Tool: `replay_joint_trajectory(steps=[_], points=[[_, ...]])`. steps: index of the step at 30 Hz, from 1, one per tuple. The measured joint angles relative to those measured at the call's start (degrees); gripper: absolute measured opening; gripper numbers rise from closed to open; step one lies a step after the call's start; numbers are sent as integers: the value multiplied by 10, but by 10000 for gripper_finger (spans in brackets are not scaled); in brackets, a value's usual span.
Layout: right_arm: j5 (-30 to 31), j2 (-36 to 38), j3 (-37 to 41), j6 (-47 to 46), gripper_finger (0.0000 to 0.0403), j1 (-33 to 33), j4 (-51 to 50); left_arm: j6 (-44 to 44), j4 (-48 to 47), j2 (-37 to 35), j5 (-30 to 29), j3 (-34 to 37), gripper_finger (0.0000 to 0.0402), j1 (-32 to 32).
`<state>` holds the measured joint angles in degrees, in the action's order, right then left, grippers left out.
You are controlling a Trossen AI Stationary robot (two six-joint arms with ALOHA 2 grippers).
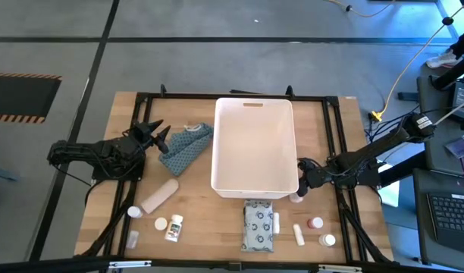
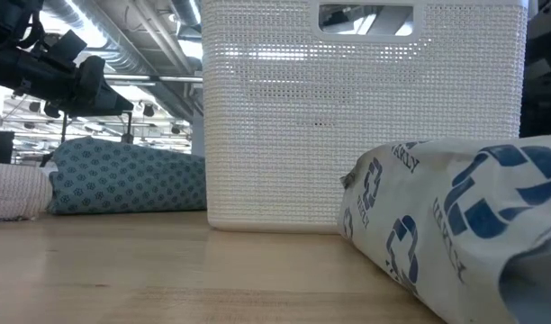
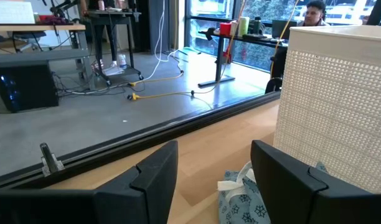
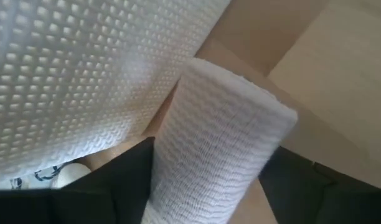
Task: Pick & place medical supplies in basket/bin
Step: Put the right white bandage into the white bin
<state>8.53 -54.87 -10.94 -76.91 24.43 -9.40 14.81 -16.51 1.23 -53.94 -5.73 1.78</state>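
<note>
Right gripper [image 1: 302,184] sits low at the near right corner of the tall white perforated plastic bin [image 1: 254,182], fingers closing around a white woven gauze roll [image 4: 215,155], apparently for lifting over the wall. Left gripper [image 1: 158,134] waits spread open beside the blue patterned cloth pouch [image 1: 185,147].

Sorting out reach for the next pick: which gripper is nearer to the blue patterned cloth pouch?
Left. The left gripper hovers open beside the blue patterned pouch; the right gripper sits at the near right corner of the white bin, closing on a white bandage roll.
</note>
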Motion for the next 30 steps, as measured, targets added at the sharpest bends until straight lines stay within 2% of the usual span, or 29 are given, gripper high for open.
replay_joint_trajectory(steps=[6,10,13,17,24,30], points=[[-11,2,0,7,200,0,1,0,0,0,0,0,196,0],[-54,13,-16,32,183,0,-12,0,0,0,0,0,196,0],[-81,23,-45,57,180,1,-48,0,0,0,0,0,196,0],[-131,25,-92,74,180,0,-159,0,0,0,0,0,196,0],[-304,26,-184,125,179,13,-233,0,0,0,0,0,196,0],[-323,26,-263,183,179,37,-269,0,0,0,0,0,196,0]])
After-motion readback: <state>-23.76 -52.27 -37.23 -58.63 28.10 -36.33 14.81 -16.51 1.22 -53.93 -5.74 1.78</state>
